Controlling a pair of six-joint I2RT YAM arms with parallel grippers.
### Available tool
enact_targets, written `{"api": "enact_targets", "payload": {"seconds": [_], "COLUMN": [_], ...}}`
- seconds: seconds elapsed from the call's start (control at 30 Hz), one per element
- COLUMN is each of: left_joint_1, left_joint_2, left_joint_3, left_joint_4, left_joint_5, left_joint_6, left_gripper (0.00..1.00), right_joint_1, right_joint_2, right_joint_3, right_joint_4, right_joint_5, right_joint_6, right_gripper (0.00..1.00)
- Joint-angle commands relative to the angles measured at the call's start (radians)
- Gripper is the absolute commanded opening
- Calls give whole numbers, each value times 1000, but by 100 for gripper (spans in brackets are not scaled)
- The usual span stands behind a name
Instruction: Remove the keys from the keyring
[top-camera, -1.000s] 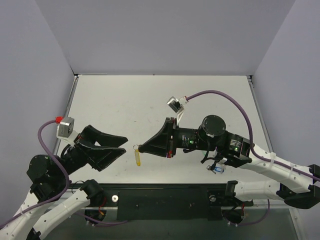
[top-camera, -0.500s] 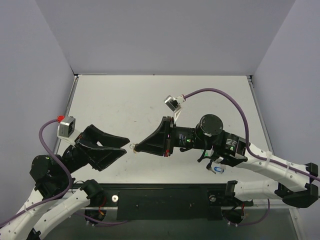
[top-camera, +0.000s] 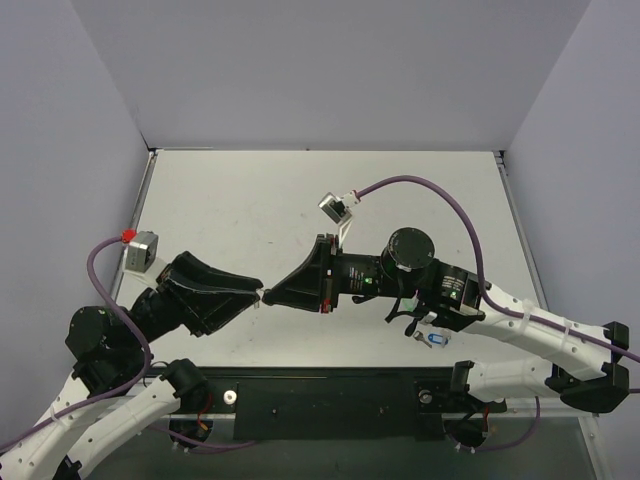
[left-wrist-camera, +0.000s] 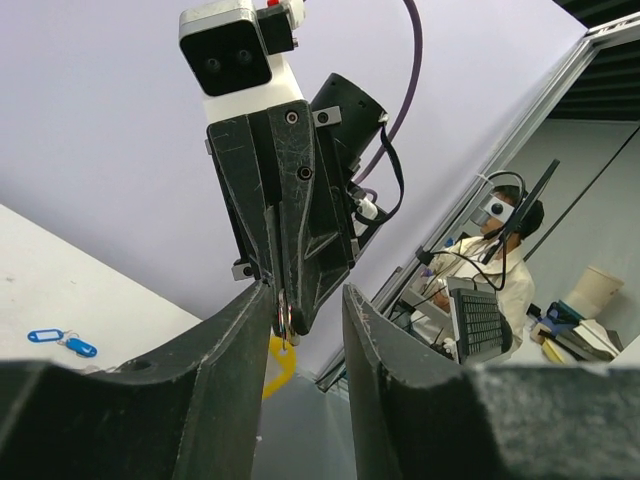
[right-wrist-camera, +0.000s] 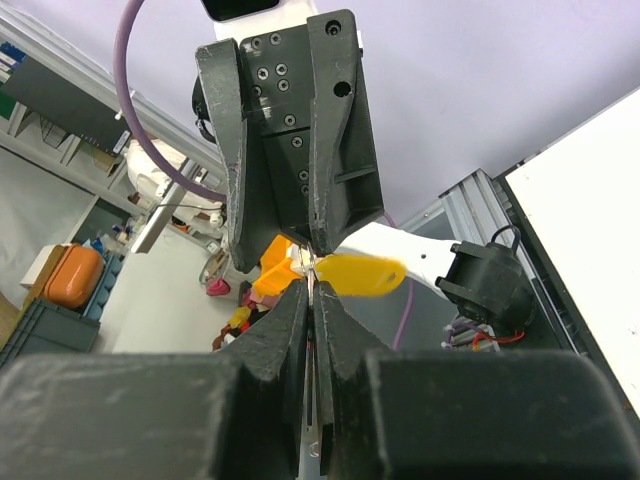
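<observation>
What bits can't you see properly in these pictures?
The keyring: too tiny in the top view, lost between the gripper tips; in the right wrist view, swallowed by the right gripper's shut jaws.
The yellow key: blurred in the right wrist view; mostly behind the left gripper's finger in the left wrist view.
How many keys are on the ring: too small everywhere.

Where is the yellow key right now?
In the right wrist view, the yellow key sticks out sideways just where the tips of the right gripper and the left gripper meet, near the picture's middle.
</observation>
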Motion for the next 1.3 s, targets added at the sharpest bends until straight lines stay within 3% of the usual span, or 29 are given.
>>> {"api": "enact_targets", "payload": {"seconds": [0.0,0.37,0.57,0.63,0.8,0.9,0.97,1.27], "left_joint_1": [-6,-4,-6,-6,-6,-6,-4,-6], "left_joint_2": [7,-6,-6,-8,-10,-25,-28,-34], "left_joint_3": [11,2,0,5,16,22,26,25], "left_joint_4": [2,-38,-43,-43,-73,-98,-107,-110], "left_joint_5": [11,-22,-29,-30,-50,-76,-82,-101], "left_joint_6": [23,32,30,34,46,57,58,60], "left_gripper": [43,45,20,0,0,0,0,0], "right_joint_1": [5,3,5,3,5,5,5,5], "right_joint_2": [-1,-7,-10,-8,-7,-10,-16,-28], "right_joint_3": [42,39,35,29,18,13,4,-16], "right_joint_4": [93,90,92,93,112,110,115,118], "right_joint_5": [-20,-20,-20,-20,-25,-29,-29,-20], "right_joint_6": [2,2,2,6,21,23,25,28], "right_gripper": [0,0,0,0,0,17,22,22]}}
